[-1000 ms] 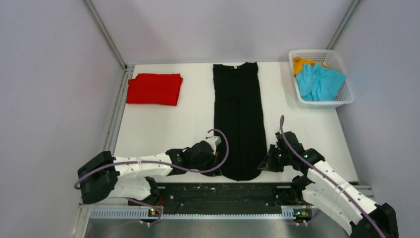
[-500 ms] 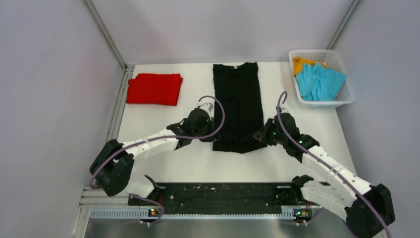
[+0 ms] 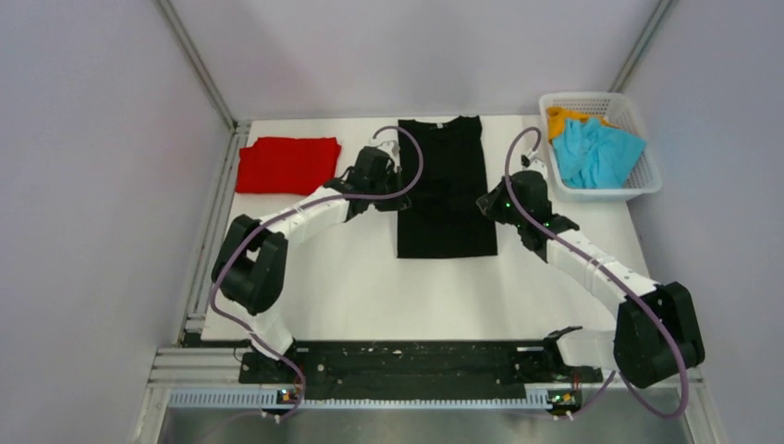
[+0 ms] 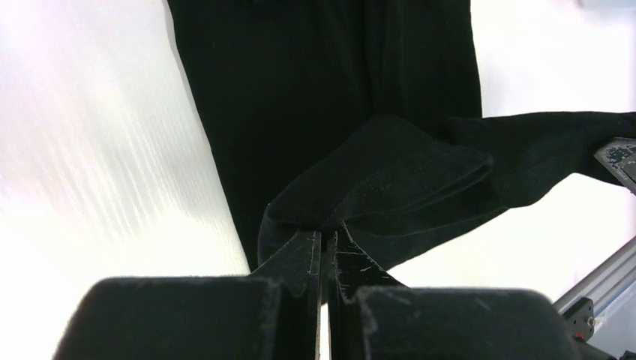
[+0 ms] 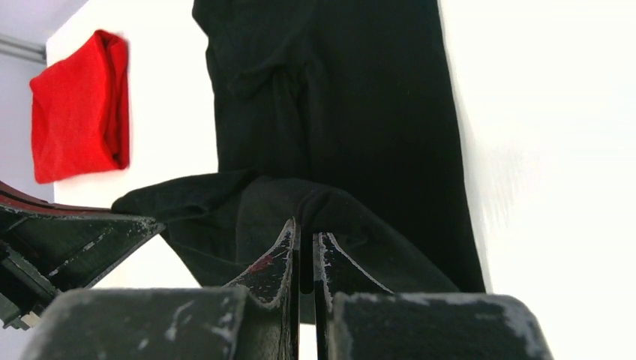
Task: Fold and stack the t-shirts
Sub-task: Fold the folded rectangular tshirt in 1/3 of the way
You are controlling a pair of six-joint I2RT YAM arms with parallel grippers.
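Note:
The black t-shirt (image 3: 446,185) lies lengthwise on the white table, its near third doubled back over the middle. My left gripper (image 3: 396,190) is shut on the shirt's bottom hem at its left side; the pinched black cloth shows in the left wrist view (image 4: 390,172). My right gripper (image 3: 487,201) is shut on the hem at the right side, with the cloth also in the right wrist view (image 5: 330,210). Both hold the hem a little above the lower layer. The folded red t-shirt (image 3: 287,166) lies at the far left and shows in the right wrist view (image 5: 79,105).
A white basket (image 3: 646,181) at the far right holds a cyan garment (image 3: 594,152) and an orange garment (image 3: 560,118). Enclosure walls and metal rails border the table (image 3: 351,277). A black rail runs along the near edge.
Both grippers have carried the black shirt's bottom hem from the near edge toward the far side, folding the shirt over itself. The shirt's visible length has shortened.

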